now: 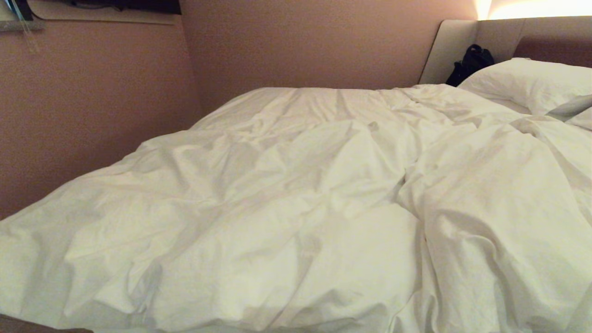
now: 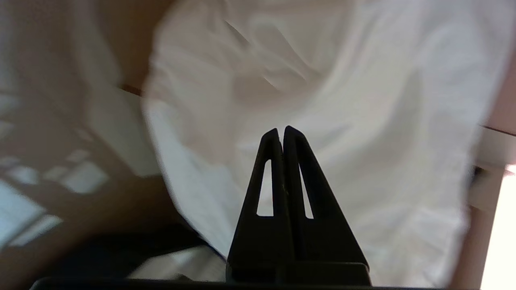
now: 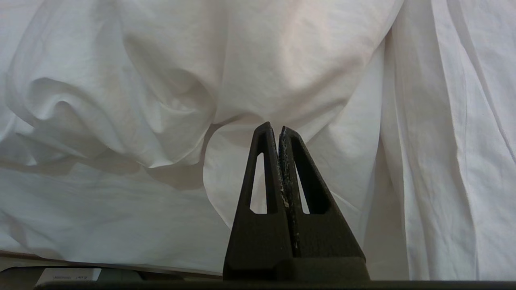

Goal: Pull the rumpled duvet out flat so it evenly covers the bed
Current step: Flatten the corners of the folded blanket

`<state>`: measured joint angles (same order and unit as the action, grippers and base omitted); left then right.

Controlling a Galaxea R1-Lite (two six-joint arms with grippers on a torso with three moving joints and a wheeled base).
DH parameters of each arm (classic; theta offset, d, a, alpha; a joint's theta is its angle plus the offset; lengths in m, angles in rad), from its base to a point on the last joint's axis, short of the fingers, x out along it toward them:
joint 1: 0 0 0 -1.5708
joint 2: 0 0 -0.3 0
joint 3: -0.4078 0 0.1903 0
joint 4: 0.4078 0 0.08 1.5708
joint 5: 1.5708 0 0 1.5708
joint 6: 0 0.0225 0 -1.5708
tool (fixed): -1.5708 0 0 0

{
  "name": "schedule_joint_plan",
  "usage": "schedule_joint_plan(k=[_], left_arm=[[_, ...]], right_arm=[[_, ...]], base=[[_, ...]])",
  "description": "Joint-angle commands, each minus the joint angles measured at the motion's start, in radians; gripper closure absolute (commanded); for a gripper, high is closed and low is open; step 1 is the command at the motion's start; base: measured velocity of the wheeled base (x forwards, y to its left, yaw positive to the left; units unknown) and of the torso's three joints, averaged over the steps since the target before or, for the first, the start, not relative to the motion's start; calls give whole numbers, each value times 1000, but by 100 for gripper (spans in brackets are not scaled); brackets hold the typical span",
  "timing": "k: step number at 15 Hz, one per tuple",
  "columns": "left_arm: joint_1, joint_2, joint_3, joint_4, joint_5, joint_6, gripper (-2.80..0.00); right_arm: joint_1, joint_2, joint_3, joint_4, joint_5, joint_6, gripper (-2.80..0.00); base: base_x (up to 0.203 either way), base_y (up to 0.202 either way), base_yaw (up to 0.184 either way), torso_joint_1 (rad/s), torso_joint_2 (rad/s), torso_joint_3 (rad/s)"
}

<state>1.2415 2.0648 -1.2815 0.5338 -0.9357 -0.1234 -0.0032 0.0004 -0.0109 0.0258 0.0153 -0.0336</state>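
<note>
We judge the work barely begun: the duvet (image 1: 296, 208) lies bunched in heavy folds across the bed (image 1: 455, 51), while our left gripper (image 2: 281, 129) and right gripper (image 3: 274, 127) are both pinched closed on nothing

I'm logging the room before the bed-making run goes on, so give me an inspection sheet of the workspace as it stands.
Surface: bed, only its padded headboard shows; the mattress is hidden under bedding.
Job's things: duvet rumpled, bunched in thick folds, hanging over the near edge.
Clutter: black bag against the headboard; pillows at the head end.
Grippers: left claw shut, empty, in front of the duvet; right claw shut, empty, close to hanging folds.
Cables: a dark one under the wall-mounted screen, thin cords hanging by the window.
Surroundings: pinkish wall beyond the far side; lit strip above the headboard.
</note>
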Motion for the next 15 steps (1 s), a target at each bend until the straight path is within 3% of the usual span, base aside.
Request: schedule_joint_plan(k=[1,8,12,15], left_arm=[[0,18,-1,24,-47,1,-280],[0,29,6,85,-243,3,-280],[3,43,-4,80,-235,39,-280],[17,70,-77,80,-230,54,-280]], right_arm=[[0,0,0,0,0,-1,0],[0,0,0,0,0,-2,0],[0,0,0,0,0,-2,0],[0,0,0,0,0,0,0]], base=[[0,0,0,0,0,0],[0,0,0,0,0,0],[0,0,0,0,0,0],[0,0,0,0,0,0]])
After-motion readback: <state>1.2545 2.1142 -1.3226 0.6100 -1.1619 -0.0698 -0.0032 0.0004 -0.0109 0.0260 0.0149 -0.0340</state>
